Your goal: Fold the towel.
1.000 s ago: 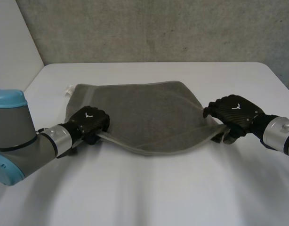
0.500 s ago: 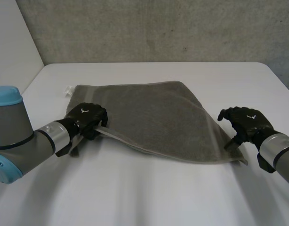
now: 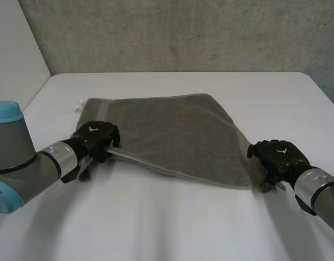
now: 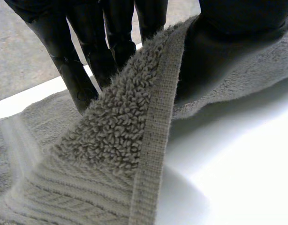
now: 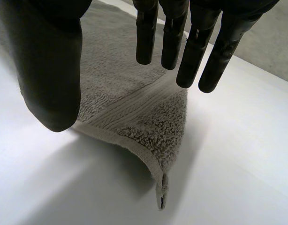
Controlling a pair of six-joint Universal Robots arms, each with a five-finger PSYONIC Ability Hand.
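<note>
Towel (image 3: 178,136): grey, spread on the white table (image 3: 172,223), nearer the table's left side. Right hand (image 3: 278,157): over the towel's near right corner, fingers straight and set apart from the thumb, holding nothing (the corner sits below the fingertips). Left hand (image 3: 96,138): at the near left corner, which is pinched between fingers and thumb and raised off the table. Beyond both hands the towel lies flat toward the table's far edge. A grey concrete wall (image 3: 183,32) stands behind.

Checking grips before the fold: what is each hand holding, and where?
Left hand pinches the grey terry towel at its near left corner; right hand holds nothing.
</note>
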